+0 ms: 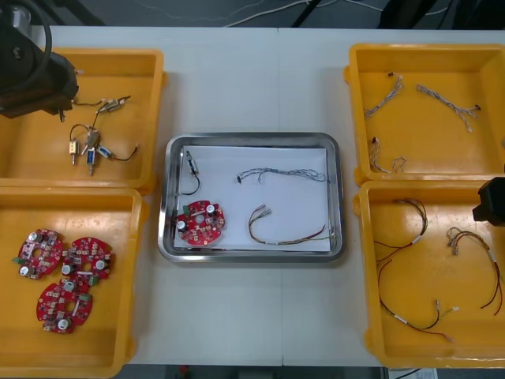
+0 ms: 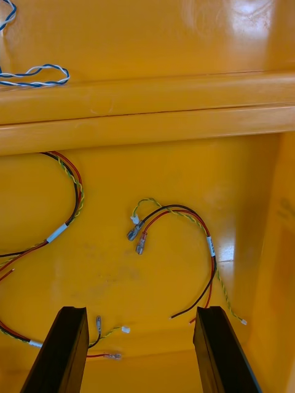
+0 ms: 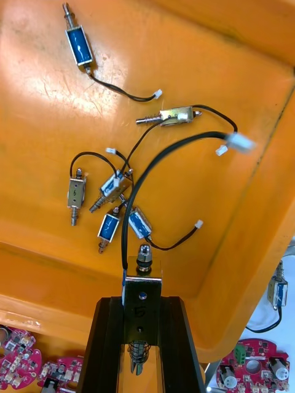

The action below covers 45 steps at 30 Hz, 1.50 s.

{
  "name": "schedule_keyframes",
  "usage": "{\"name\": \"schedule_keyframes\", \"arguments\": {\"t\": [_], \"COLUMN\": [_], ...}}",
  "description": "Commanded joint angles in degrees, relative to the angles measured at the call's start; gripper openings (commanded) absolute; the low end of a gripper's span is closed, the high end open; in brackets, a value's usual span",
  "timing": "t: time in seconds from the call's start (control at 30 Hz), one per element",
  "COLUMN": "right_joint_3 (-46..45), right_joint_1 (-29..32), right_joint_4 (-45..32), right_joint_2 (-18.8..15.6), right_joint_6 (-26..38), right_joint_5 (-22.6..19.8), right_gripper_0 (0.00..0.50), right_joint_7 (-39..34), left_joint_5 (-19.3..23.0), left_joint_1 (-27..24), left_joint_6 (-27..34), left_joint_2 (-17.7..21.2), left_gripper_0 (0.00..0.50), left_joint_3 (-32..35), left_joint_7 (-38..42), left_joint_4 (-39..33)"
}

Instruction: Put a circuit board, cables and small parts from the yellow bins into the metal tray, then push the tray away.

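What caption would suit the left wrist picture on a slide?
Left gripper shut on a small metal part with a black cable, over the yellow bin of similar parts.

An electronics workshop (yellow bins (image 1: pixel 39 158) of circuit boards (image 1: pixel 87 259), cables (image 1: pixel 447 99)).

bins (image 1: pixel 31 158) yellow | metal tray (image 1: pixel 252 139) silver rim, white inside | circuit boards (image 1: pixel 87 260) red | twisted cable (image 2: pixel 37 75) blue-white | other cables (image 2: pixel 211 245) red, black, yellow | small metal parts (image 3: pixel 78 46) blue-bodied, black leads | worktop (image 1: pixel 237 87) pale

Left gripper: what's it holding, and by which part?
The left gripper pinches a small metal part by its metal body; the black lead trails loose above the yellow bin.
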Motion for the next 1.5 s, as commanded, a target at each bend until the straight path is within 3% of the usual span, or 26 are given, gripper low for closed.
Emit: {"name": "schedule_keyframes", "arguments": {"t": [0.03, 0.33, 0.97, 1.5], "right_joint_3": [-1.96, -1.96, -1.96, -1.96], "right_joint_1": [0.63, 0.63, 0.63, 0.63], "right_joint_4": [-1.66, -1.66, -1.66, -1.66], "right_joint_2": [-1.06, -1.06, -1.06, -1.06], "right_joint_6": [0.2, 0.2, 0.2, 0.2], "right_joint_5": [0.37, 0.37, 0.37, 0.37], "right_gripper_0": [0.5, 0.5, 0.5, 0.5], "right_joint_7": [-0.78, -0.78, -0.78, -0.78], "left_joint_5": [-2.09, -0.94, 0.29, -2.61], "left_joint_1": [-2.43, -2.43, -3.75, -4.8], "left_joint_6": [1.31, 1.62, 1.62, -2.82], "left_joint_2": [1.17, 0.38, -8.59, -13.24], "left_gripper_0": [0.0, 0.0, 0.0, 0.0], "left_joint_3": [1.7, -0.59, -14.03, -28.18], "left_joint_7": [0.06, 0.41, 10.78, 19.04], "left_joint_4": [-5.32, -6.2, -8.05, -8.22]}}
